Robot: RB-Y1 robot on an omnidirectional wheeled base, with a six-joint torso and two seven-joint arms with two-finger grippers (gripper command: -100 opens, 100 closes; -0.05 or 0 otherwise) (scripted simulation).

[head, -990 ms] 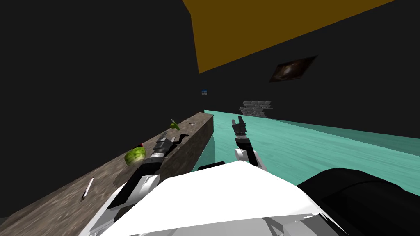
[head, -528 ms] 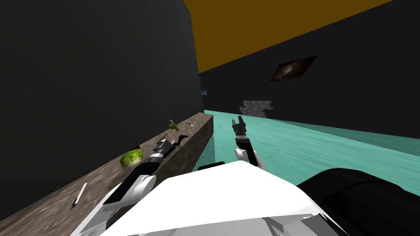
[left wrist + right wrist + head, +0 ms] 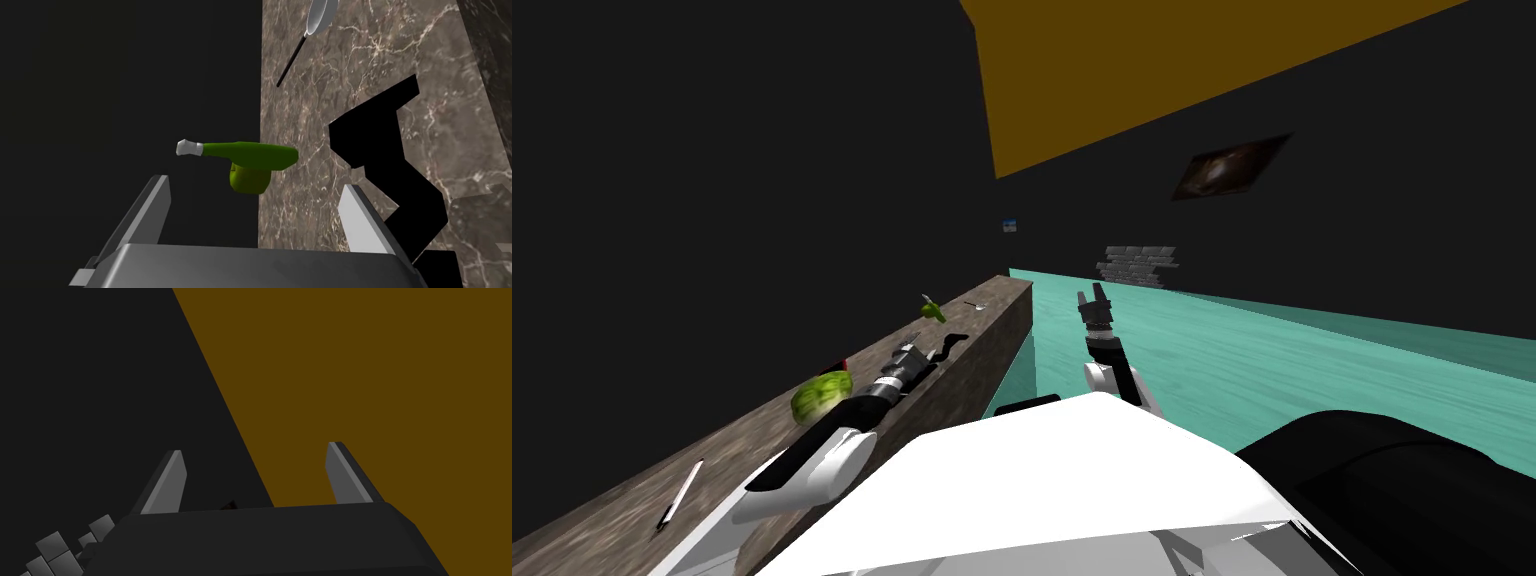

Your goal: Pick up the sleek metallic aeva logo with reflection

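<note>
On the brown stone counter, the left tool sits just beside a black zigzag logo.

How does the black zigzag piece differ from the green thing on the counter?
The black zigzag piece is flat and angular; the green thing is rounded with a white tip. The black zigzag piece lies close by one finger of the left claw; the green thing sits farther ahead, by the dark wall. Both are on the marbled counter.
</note>
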